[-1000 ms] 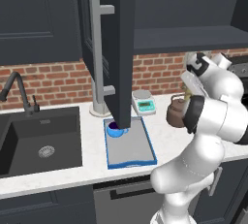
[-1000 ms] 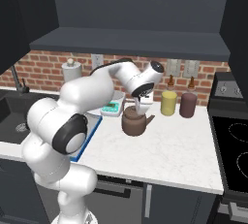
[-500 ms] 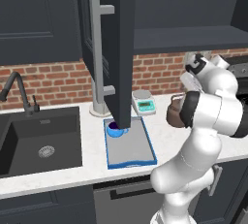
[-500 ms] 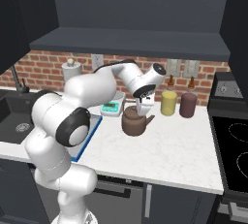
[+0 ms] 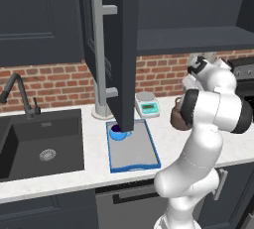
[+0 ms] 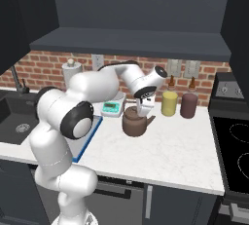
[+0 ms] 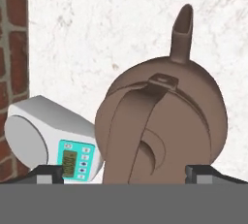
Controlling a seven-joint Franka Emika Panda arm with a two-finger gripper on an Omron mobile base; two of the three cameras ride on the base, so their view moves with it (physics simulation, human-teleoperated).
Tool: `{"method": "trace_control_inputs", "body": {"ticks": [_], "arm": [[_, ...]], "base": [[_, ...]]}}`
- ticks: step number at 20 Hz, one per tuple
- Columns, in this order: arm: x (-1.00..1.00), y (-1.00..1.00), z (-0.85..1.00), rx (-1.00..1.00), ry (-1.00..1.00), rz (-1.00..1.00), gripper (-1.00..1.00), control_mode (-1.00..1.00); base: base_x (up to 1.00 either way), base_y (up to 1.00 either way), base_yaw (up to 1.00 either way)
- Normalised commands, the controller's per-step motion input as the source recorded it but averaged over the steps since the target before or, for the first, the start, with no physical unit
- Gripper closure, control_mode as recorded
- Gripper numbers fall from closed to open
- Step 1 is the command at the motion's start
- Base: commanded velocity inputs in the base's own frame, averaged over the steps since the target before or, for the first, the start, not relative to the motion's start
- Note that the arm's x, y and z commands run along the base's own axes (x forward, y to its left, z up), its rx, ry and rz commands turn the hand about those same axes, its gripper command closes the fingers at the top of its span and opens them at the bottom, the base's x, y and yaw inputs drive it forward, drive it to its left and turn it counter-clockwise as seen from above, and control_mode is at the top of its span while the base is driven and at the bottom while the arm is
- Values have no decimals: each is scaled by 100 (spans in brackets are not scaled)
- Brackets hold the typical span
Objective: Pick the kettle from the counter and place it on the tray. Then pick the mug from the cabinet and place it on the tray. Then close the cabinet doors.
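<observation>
Lowered since a second ago, the gripper (image 6: 144, 103) hangs just over the kettle (image 6: 135, 122), fingers spread on either side of its handle. Kettle sits on the counter (image 6: 165, 146), right of the tray (image 5: 134, 146); the mug (image 5: 118, 132) rests on that tray.

Squat round brown kettle (image 6: 135, 123) w/ matching brown arched handle & spout; same brown in hand view (image 7: 162, 121). White stone counter (image 6: 160, 151), faint grey speckle. Flat grey tray (image 5: 133, 147) w/ thin blue rim. Small bright blue mug (image 5: 118, 133), dark inside. Dark navy cabinet door (image 5: 118, 44), pale grey bar handle (image 5: 100, 59). Red-brown brick backsplash (image 5: 54, 82) w/ light mortar lines. Small white scale (image 7: 48, 138) w/ teal-green display panel, black readout. Yellow cylindrical canister (image 6: 169, 103) & maroon cylindrical canister (image 6: 188, 105). Black inset sink (image 5: 37, 141) w/ silver-grey drain, black tap (image 5: 20, 94). White robot arm (image 5: 208, 124) w/ dark joints. Black stovetop (image 6: 236, 153) w/ thin pale ring marks.
</observation>
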Motion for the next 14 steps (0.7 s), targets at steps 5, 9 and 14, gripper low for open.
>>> {"method": "trace_control_inputs", "body": {"ticks": [5, 9, 14], "arm": [[17, 0, -2, 7, 0, 0, -100, -100], [22, 0, -2, 5, 0, 0, -100, -100], [10, 0, -13, 2, 3, 0, 100, -100]], "base": [[0, 0, 0], [0, 0, 0], [0, 0, 0]]}}
